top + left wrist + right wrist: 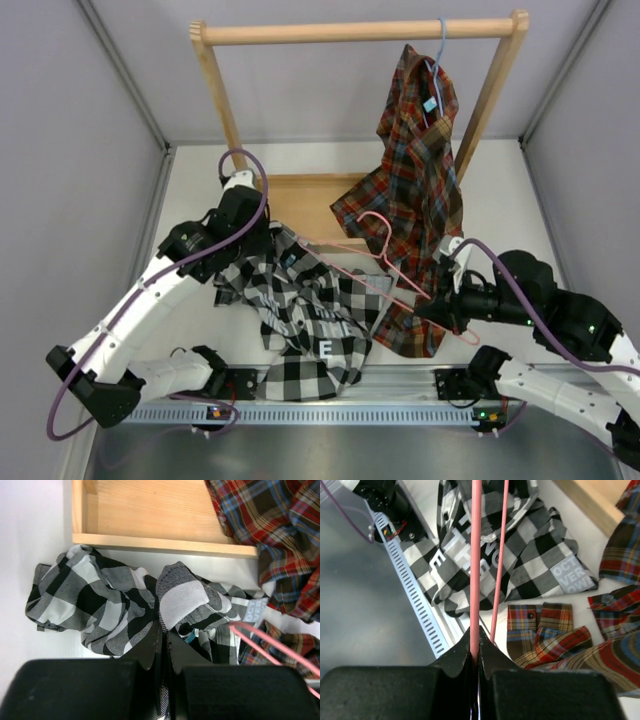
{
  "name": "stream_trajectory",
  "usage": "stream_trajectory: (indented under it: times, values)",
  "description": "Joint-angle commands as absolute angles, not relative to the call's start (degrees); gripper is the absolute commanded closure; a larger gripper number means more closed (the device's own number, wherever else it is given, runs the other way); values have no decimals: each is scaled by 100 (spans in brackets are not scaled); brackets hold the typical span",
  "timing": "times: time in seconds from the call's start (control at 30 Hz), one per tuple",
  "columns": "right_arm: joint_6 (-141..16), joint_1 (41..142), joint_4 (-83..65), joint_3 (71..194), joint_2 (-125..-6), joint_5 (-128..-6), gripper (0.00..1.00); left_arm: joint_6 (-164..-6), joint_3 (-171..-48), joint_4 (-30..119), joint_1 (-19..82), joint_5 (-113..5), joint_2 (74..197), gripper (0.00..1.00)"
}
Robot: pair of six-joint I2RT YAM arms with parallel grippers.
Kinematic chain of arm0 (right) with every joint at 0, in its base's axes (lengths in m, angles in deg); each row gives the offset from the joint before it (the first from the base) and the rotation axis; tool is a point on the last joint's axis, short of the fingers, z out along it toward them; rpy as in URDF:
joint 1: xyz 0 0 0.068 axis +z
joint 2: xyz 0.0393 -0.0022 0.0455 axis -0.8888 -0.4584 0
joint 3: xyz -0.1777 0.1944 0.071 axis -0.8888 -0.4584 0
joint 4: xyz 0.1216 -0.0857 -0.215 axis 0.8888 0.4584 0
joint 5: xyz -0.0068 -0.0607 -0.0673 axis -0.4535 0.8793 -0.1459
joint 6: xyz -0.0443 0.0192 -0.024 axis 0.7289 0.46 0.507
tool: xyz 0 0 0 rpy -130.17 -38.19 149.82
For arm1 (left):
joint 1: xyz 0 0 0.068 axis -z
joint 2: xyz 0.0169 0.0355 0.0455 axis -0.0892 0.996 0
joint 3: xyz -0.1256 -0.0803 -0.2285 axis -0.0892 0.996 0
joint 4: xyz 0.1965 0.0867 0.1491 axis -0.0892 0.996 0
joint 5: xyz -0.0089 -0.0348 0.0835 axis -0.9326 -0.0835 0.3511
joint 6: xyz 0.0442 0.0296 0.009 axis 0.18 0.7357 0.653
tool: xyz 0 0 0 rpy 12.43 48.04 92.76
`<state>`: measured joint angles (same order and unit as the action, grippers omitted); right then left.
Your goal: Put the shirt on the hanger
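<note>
The black-and-white check shirt (305, 320) lies crumpled on the table between the arms, white lettering up (470, 555). My left gripper (268, 232) is shut on a fold of the shirt (182, 600) near its collar, at the shirt's far end. The pink wire hanger (385, 285) lies slanted over the shirt, hook toward the rack. My right gripper (428, 300) is shut on one pink hanger wire (475, 570) at its right end. The hanger's left end reaches over the shirt in the left wrist view (270, 647).
A wooden rack (360, 32) stands at the back with a wooden base tray (150, 515). A red, orange and blue plaid shirt (415, 180) hangs from it on a light blue hanger (438, 60) and drapes onto the table. A slotted rail (400, 400) runs along the near edge.
</note>
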<state>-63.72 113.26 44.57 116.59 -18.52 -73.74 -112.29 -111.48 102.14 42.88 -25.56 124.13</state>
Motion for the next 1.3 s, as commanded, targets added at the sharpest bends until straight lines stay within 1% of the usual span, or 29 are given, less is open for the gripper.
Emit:
stream_trajectory:
  times: [0.0,0.1,0.13,0.27,0.33,0.37,0.43,0.47,0.6,0.73,0.77,0.83,0.97,1.03,1.1,1.13,1.27]
  values:
    - [-6375,11387,4661,11604,-1665,-7797,100,-10902,-11505,10207,4256,-2854,12452,100]
    - [-6384,11387,4381,11437,-1647,-8174,100,-10638,-11575,10137,4256,-3250,12566,100]
    - [-6393,11378,4292,11393,-1665,-8245,100,-10577,-11584,10093,4256,-3643,12575,100]
    - [-6471,11378,3827,11130,-1805,-8412,100,-10454,-11514,9979,4265,-4059,12514,100]
    - [-6673,11378,3256,10981,-1901,-8413,100,-10383,-11497,9856,4273,-4366,12444,100]
    - [-6900,11378,3037,10823,-2033,-8378,100,-10287,-11435,9760,4273,-5003,12383,100]
    - [-7130,11378,2467,10699,-2252,-8203,100,-10269,-11400,9549,4326,-5447,12269,100]
    - [-7331,11378,2307,10603,-2306,-7915,100,-10225,-11400,9513,4361,-5770,12129,100]
    - [-7570,11387,1743,10531,-2543,-7500,100,-10076,-11417,9513,4449,-6090,11741,100]
    - [-7650,11387,1620,10575,-2833,-6921,100,-9926,-11400,9539,4449,-6380,11521,100]
    - [-7650,11378,1585,10523,-2851,-6606,100,-9882,-11400,9548,4449,-6406,11503,100]
    - [-7571,11387,1427,10366,-2843,-6567,100,-9795,-11391,9557,4449,-6468,11477,100]
    - [-7395,11387,356,9829,-2544,-7838,100,-9671,-11382,9609,4458,-6293,11608,100]
    - [-7369,11404,47,9741,-2403,-7991,100,-9662,-11400,9645,4475,-6187,11749,100]
    - [-7184,11440,63,9749,-2385,-8316,100,-9680,-11505,9679,4502,-6003,11863,100]
    - [-7053,11466,160,9862,-2438,-8456,100,-9715,-11592,9793,4511,-5646,11985,100]
    - [-6622,11519,827,10162,-2675,-8905,100,-9917,-12190,10040,4520,-4914,12188,100]
